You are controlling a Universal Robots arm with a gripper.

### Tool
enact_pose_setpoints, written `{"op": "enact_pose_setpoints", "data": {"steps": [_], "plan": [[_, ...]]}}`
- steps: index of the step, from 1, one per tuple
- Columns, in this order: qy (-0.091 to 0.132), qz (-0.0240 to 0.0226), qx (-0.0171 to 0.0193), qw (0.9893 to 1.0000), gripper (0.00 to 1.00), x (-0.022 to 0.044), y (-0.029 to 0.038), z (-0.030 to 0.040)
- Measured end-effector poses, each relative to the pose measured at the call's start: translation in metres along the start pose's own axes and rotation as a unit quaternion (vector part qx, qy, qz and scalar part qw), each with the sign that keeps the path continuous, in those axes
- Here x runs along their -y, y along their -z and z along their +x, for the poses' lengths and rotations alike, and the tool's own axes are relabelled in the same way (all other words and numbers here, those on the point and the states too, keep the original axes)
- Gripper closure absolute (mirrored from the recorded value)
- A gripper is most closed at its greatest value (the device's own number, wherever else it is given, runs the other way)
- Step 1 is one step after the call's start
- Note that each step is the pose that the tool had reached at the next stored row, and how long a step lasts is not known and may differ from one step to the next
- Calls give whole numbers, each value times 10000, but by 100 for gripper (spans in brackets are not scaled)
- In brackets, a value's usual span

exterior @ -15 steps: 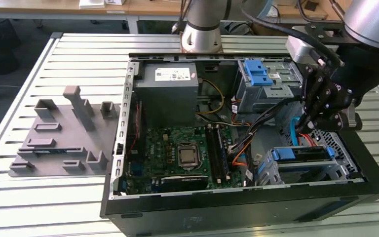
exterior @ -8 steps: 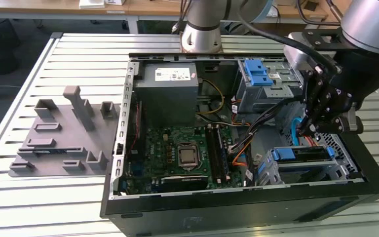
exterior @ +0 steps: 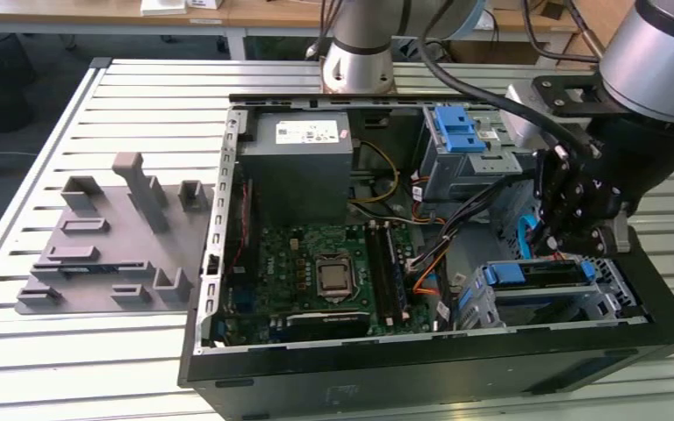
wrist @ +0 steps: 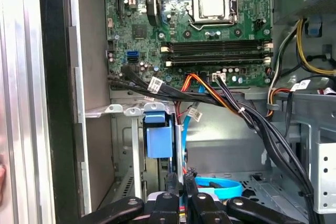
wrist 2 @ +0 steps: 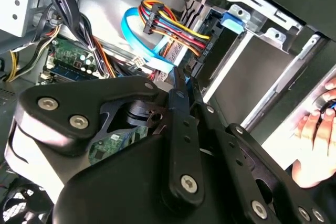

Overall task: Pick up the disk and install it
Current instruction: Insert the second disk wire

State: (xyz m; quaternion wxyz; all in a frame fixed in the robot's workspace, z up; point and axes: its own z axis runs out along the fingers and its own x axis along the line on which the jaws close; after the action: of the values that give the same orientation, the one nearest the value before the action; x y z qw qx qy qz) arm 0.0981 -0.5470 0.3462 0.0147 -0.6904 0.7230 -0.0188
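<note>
The disk [exterior: 536, 274] sits in the metal drive bay at the case's front corner, on the exterior view's right. Its blue bracket faces up and its silver body is mostly hidden. My gripper [exterior: 569, 248] hangs just above and behind it, fingers pressed together with nothing between them. In the first wrist view the shut gripper [wrist: 182, 176] points toward the disk's blue bracket [wrist: 157, 136] a short way ahead, apart from it. In the second wrist view the gripper [wrist 2: 179, 80] sits near the disk's blue tab [wrist 2: 231, 22] and coloured cables.
The open computer case [exterior: 431, 373] lies on a slatted metal table [exterior: 103, 351]. Inside are a motherboard [exterior: 313, 272], a grey power-supply box [exterior: 296, 167] and a grey cage with a blue latch [exterior: 460, 132]. Cable bundles [wrist: 247, 114] cross near the bay. A hand [wrist 2: 315, 129] is close by.
</note>
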Motion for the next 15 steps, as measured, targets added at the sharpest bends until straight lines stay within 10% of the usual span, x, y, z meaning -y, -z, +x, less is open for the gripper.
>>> {"op": "enact_pose_setpoints", "data": {"steps": [3,8,15], "plan": [[0,9,5,10000,84,-1,-18,0],[0,177,14,9998,84,-35,-40,5],[-1,178,30,9998,84,-43,-106,53]]}}
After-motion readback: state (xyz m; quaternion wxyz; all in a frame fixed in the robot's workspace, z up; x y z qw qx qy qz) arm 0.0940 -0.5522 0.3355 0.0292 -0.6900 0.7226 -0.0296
